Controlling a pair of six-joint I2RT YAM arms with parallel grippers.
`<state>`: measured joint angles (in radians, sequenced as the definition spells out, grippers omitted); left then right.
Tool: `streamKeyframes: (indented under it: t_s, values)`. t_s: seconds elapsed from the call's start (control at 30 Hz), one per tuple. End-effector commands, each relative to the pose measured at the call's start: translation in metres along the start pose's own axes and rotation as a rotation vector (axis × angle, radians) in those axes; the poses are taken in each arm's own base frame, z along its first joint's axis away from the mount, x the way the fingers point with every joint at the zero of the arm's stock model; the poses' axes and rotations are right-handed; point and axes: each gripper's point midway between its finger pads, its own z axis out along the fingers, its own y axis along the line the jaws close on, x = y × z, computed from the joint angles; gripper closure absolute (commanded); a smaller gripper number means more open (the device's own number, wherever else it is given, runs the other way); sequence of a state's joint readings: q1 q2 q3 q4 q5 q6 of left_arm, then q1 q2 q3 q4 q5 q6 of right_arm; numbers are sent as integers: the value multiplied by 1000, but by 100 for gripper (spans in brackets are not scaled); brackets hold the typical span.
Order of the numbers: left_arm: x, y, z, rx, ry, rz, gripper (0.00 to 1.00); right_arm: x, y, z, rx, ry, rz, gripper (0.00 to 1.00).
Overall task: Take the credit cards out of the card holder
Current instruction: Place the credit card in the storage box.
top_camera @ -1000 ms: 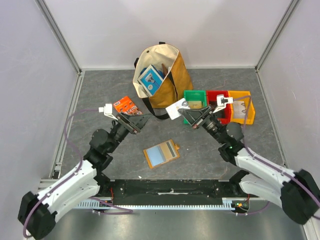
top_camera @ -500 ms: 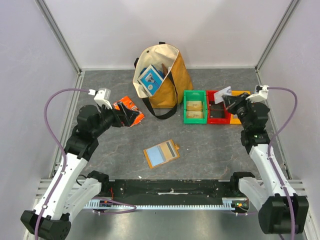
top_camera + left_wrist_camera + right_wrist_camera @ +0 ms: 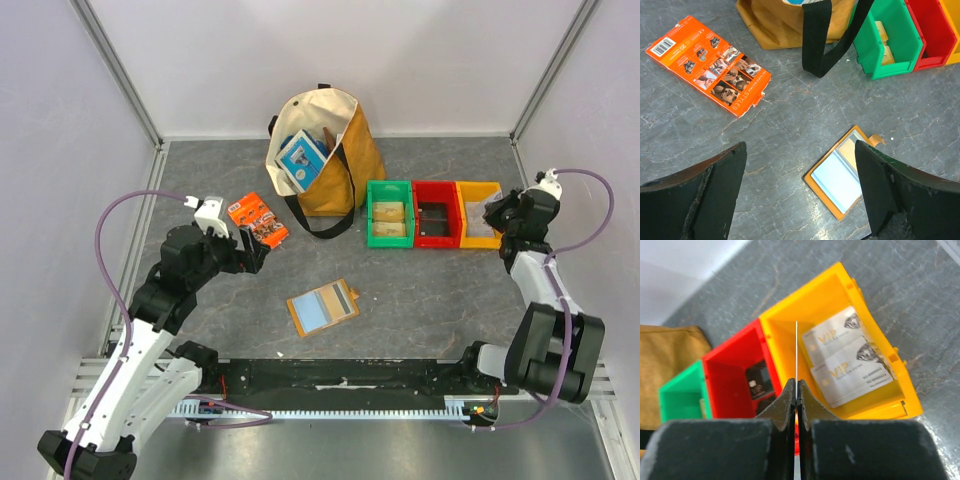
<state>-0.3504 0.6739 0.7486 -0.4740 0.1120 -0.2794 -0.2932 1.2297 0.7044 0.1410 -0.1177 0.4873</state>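
The card holder lies open on the grey table, orange-tan with pale blue-grey pockets; in the left wrist view the card holder sits low between my fingers. My left gripper hovers open to the holder's left with nothing in it, left gripper. My right gripper is shut on a thin white credit card seen edge-on, above the yellow bin. Two pale VIP cards lie in that bin. A black card lies in the red bin. From above, the right gripper is over the yellow bin.
A tan tote bag with a blue-and-white box stands at the back. An orange printed packet lies by my left gripper. The green bin holds tan items beside the red bin. Walls close in on both sides.
My right arm swung from the table's middle out over the yellow bin, carrying the white card. My left arm drew back to the left, its gripper staying open.
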Motion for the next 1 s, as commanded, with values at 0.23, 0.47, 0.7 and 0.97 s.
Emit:
streamKeyframes:
  t_s: [0.23,0.47,0.7,0.97]
  values:
    - [-3,5,-2,-27,-19,60,6,46,-9,42,-105,160,-56,100]
    - [-2,5,0,-24,-16,56,7,67,-16,43,-90,191,29,95]
    - [0,4,2,-17,-8,56,7,67,-41,25,67,176,24,56]
    - [3,2,5,0,8,49,7,28,-37,-13,131,74,-39,23]
